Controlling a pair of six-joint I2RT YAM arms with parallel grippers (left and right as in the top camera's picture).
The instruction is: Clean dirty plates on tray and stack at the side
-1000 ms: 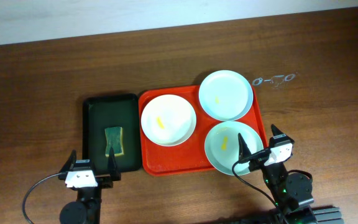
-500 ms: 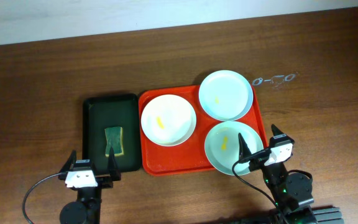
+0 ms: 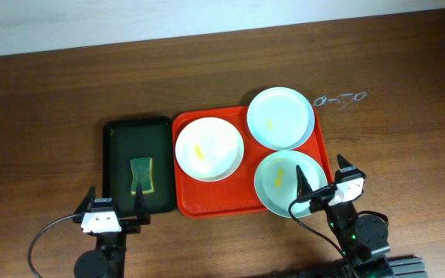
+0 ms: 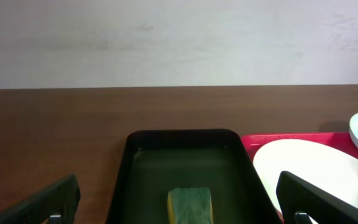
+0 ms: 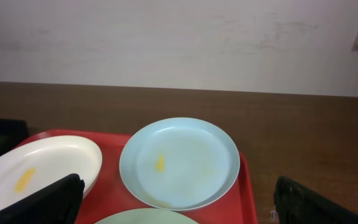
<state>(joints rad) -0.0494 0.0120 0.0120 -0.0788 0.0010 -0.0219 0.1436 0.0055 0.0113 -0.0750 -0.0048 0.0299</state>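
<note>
The red-orange tray [image 3: 207, 199] holds three dirty plates, each with a yellow smear: a white plate [image 3: 209, 149] at its left, a mint-blue plate [image 3: 280, 117] at its far right and a mint-blue plate [image 3: 283, 184] at its near right. My left gripper [image 3: 114, 207] is open and empty, at the near end of the dark green tray. My right gripper [image 3: 323, 181] is open and empty over the near plate's right edge. The right wrist view shows the far plate [image 5: 179, 162] and the white plate [image 5: 39, 171].
A dark green tray [image 3: 118, 139] left of the red tray holds a green and yellow sponge [image 3: 141, 174], also in the left wrist view [image 4: 189, 205]. A small clear trinket [image 3: 340, 98] lies on the wood table right of the far plate.
</note>
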